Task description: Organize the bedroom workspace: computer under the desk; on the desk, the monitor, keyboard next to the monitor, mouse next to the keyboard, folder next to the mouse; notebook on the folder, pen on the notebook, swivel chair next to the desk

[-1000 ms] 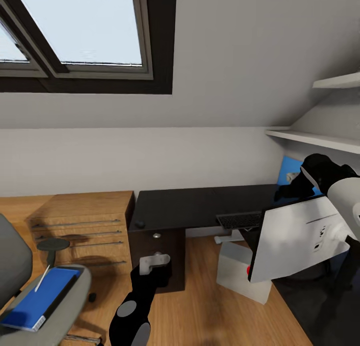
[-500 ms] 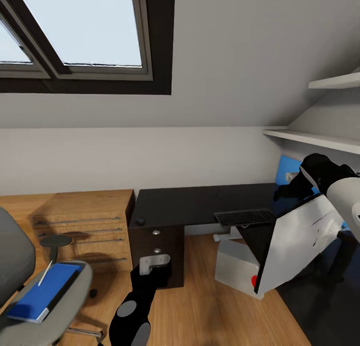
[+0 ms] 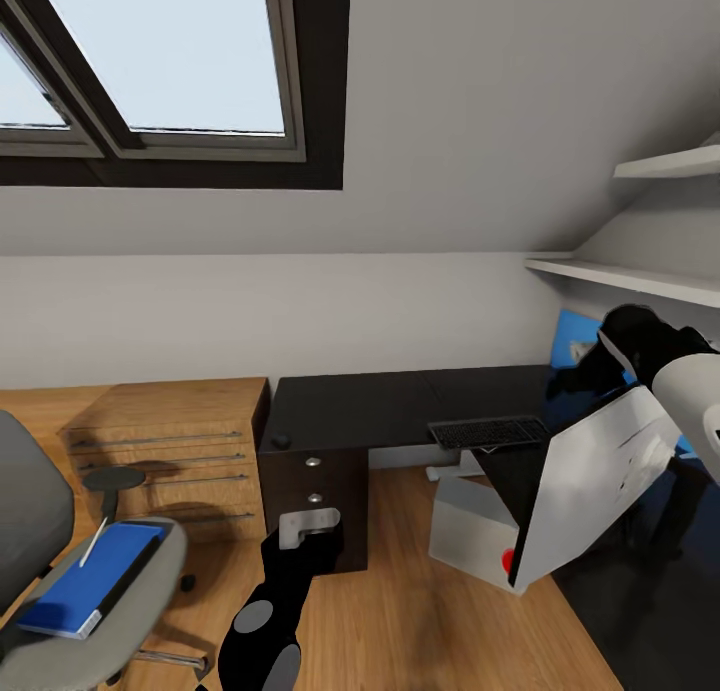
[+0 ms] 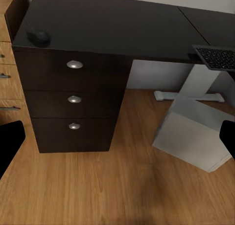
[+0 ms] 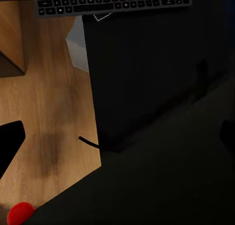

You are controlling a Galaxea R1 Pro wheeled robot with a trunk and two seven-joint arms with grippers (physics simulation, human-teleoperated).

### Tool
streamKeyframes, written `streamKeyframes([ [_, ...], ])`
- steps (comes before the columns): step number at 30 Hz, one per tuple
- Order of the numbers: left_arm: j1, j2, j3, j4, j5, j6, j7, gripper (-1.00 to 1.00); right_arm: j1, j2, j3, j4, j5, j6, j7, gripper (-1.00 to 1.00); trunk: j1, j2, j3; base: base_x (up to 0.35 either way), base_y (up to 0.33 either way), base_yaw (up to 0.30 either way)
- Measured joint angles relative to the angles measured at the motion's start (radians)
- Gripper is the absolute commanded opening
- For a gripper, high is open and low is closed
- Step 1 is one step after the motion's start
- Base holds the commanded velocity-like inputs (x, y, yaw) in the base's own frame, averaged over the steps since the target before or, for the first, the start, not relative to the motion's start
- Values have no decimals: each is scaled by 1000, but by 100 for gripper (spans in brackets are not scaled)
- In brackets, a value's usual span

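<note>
Fingers of the left gripper (image 4: 117, 137) spread apart, empty, facing the counter (image 3: 380, 406) with its drawers. Right gripper's grasp, near the tilted monitor (image 3: 590, 491), is hard to judge. Keyboard (image 3: 490, 433) lies on the counter, computer (image 3: 470, 531) beneath it. Folder (image 3: 85, 576) rests on the swivel chair (image 3: 40, 541).

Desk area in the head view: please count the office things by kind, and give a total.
Monitor: 1
Keyboard: 1
Mouse: 1
Computer tower: 1
Blue folder: 1
Swivel chair: 1
Total: 6
</note>
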Motion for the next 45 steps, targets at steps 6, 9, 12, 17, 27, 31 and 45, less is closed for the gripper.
streamKeyframes([
  [6, 0, 0, 0, 0, 0, 0, 0, 100, 0, -16, -35, -276, -1, 4, -3, 100, 0, 0, 0, 0, 0, 0],
  [9, 0, 0, 0, 0, 0, 0, 0, 100, 1, -26, -89, -345, 2, 4, -3, 100, 0, 0, 0, 0, 0, 0],
  [12, 0, 0, 0, 1, 1, 0, 0, 100, 1, -36, -135, -370, 2, 5, -3, 100, 0, 0, 0, -7, -8, 0],
  [17, 0, 0, 0, 2, 2, 0, 0, 100, 0, -53, -153, -391, 1, 5, -3, 100, 0, 0, 0, -173, -182, 0],
  [27, 0, 0, 0, 4, 1, 0, 0, 100, 1, -77, -155, -431, 2, 3, -26, 100, 0, 0, 0, -115, -116, 0],
  [31, 0, 0, 0, 5, 1, 0, 0, 100, 1, -88, -155, -433, 2, 3, -30, 100, 0, 0, 0, -47, -29, 0],
  [45, 0, 0, 0, 5, 1, 0, 0, 100, 0, -89, -154, -434, 2, 5, -30, 100, 1, 0, 0, -275, -173, 0],
])
